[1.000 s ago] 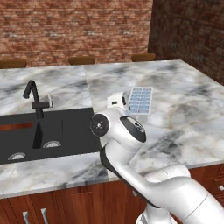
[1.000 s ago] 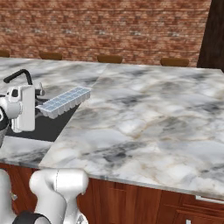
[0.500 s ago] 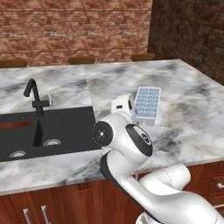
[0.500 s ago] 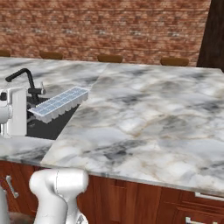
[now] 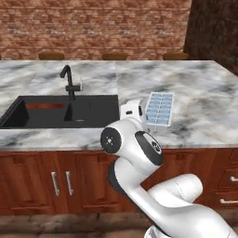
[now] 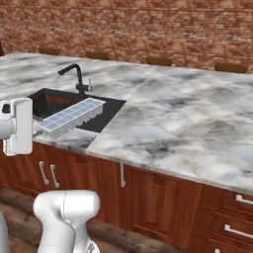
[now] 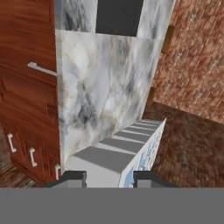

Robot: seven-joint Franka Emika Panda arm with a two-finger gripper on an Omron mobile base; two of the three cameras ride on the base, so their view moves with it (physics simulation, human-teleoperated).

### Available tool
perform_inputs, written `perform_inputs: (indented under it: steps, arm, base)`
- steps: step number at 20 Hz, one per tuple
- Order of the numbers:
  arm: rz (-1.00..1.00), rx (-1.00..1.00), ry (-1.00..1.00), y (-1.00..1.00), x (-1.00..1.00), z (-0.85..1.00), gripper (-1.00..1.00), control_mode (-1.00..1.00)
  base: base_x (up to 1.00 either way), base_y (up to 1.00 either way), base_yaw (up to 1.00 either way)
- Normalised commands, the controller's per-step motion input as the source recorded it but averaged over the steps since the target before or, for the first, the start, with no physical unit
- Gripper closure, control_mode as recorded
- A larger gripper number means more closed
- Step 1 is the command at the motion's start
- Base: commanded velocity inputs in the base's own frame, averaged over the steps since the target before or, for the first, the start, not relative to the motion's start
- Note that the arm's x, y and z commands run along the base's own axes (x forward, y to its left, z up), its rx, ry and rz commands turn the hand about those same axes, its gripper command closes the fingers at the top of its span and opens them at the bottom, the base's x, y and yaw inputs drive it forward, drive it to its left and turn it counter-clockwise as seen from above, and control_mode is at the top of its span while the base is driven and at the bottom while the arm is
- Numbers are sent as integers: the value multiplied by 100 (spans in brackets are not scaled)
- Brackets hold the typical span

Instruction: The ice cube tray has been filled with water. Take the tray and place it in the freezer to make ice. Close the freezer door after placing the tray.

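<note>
Tray: we've got the ice cube tray [image 6: 72, 116] held up off the marble counter [image 6: 188, 118], by the counter's front edge near the black sink [image 5: 60, 111]. In left base view the tray [image 5: 160, 108] sits just right of the white hand, cells facing up.
Pincer: gripper [image 7: 109, 176] has its two tips clamped on one short end of the tray [image 7: 127, 146]; rest of the tray sticks out unsupported.
Water: pale blue squares [image 5: 160, 106] in every cell we can see; level not readable, too small to tell.
Tilt: tray looks roughly level in right base view, far end maybe a bit higher; can't say more exactly.
Step (our guess): carry phase, tray lifted, freezer trip ahead. Placing + door closing not yet done.
Risk 1: end-grip w/ long overhang, so a fast swing or base turn could pivot the tray in the tips and it'd droop or slip out.
Risk 2: any wrist roll tips the cells, water spills; we'd keep the hand flat thru the turn.
Risk 3: tray's free end leads the way, so it could clip the faucet [image 6: 75, 76] or counter edge if we swing low.
Risk 4: wood cabinets [image 6: 148, 192] are close below; dropping height early could knock the tray.
</note>
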Motion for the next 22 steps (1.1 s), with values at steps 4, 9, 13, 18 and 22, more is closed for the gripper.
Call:
perform_inputs:
  steps: [4,9,13,18,22]
  arm:
    - [0,0,0,0,0,0,100,100]
    - [0,0,0,0,0,0,100,100]
    - [0,0,0,0,0,0,100,100]
    - [0,0,0,0,0,0,100,100]
    - [0,0,0,0,0,0,100,100]
  base:
    - [0,0,99]
    - [0,0,96]
    - [0,0,93]
    - [16,0,86]
    - [95,-3,57]
